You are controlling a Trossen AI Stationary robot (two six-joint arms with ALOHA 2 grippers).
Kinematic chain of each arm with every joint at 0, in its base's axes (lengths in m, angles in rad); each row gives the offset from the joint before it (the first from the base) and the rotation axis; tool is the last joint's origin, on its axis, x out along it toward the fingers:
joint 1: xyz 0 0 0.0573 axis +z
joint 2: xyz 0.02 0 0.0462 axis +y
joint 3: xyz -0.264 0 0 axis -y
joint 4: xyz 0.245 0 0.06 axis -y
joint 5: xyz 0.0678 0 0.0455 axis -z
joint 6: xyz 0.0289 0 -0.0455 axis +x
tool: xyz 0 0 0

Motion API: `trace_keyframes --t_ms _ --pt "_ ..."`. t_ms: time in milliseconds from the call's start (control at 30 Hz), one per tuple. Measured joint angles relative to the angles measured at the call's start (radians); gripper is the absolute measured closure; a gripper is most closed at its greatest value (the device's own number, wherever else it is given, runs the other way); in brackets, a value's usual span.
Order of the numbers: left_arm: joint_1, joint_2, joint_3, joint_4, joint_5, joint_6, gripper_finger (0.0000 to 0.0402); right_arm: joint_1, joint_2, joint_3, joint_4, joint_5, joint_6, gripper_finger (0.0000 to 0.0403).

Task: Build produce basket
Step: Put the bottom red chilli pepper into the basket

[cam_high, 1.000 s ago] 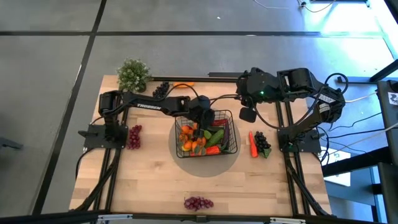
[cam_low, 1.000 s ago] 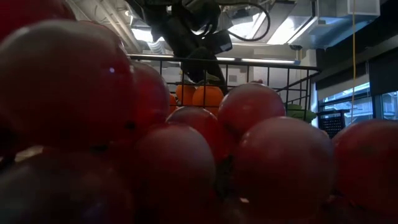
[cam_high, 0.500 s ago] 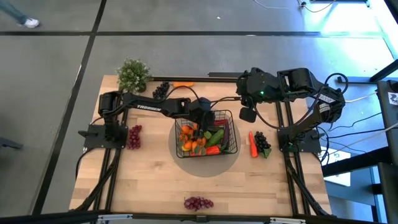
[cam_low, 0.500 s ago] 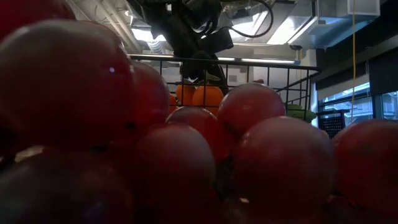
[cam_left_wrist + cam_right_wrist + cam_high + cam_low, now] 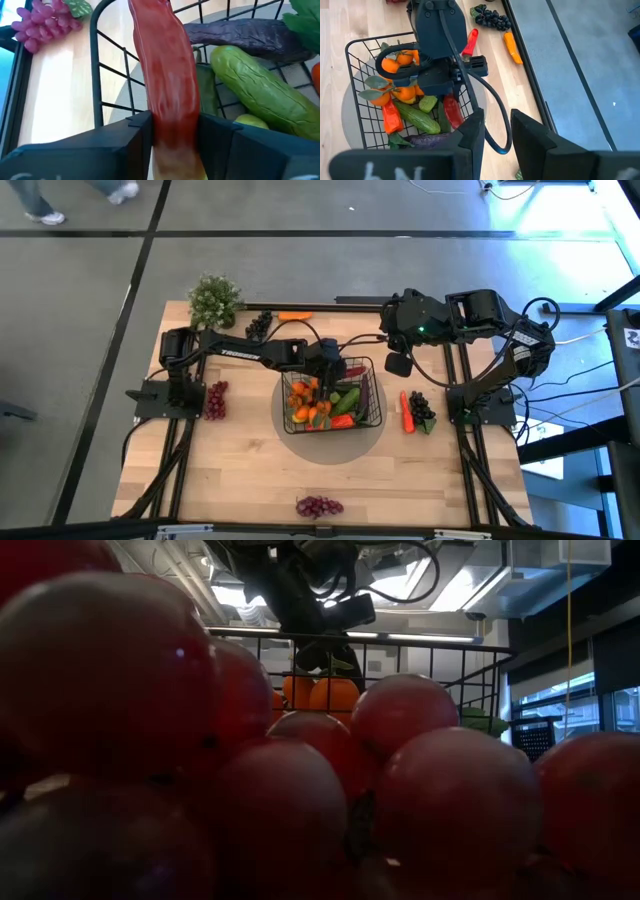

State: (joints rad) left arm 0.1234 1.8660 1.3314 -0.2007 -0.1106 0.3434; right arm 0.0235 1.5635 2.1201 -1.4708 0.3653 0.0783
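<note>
The left gripper (image 5: 175, 132) has barely moved over the last second — in the high view it still sits over the middle of the basket's far rim. Its fingers (image 5: 135, 132) are clamped on a long red pepper (image 5: 167, 75), which hangs over the basket wall with the load just below it. My judgement: the pepper is being carried across the rim and is about to be set down among the produce already inside.

The right gripper (image 5: 495, 135) waits above the worktop just beyond the basket's far-right corner, its fingers a narrow gap apart and holding nothing.

The left wrist view shows the grip itself, plus the cucumber (image 5: 260, 90) and eggplant (image 5: 240, 35) lying in the basket. The high view shows what is left outside — a carrot and dark grapes (image 5: 422, 408) to the right of the basket, red grapes (image 5: 319, 506) near the front edge, more by the left arm's base. The low view is nearly filled by those front grapes (image 5: 300, 760), with only the oranges (image 5: 322, 693) in the basket peeking above.
</note>
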Motion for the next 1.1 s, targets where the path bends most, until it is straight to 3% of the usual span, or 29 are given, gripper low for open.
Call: trace_keyframes --t_ms 133,433,700,1100 --pt "-0.006 0.0 0.0 0.016 -0.003 0.024 0.0306 0.0 0.0 0.0 0.0 0.0 0.02 0.031" --pt "-0.013 0.0 0.0 0.02 -0.031 0.033 0.0275 0.0 0.0 0.0 -0.001 -0.001 0.023 0.031" --pt "-0.013 0.0 0.0 -0.011 -0.027 -0.067 0.0273 0.0 0.0 0.0 0.003 -0.001 0.025 0.031" --pt "-0.017 0.0 0.0 -0.028 -0.026 -0.081 0.0273 0.0 0.0 0.0 0.009 -0.002 0.021 0.031"
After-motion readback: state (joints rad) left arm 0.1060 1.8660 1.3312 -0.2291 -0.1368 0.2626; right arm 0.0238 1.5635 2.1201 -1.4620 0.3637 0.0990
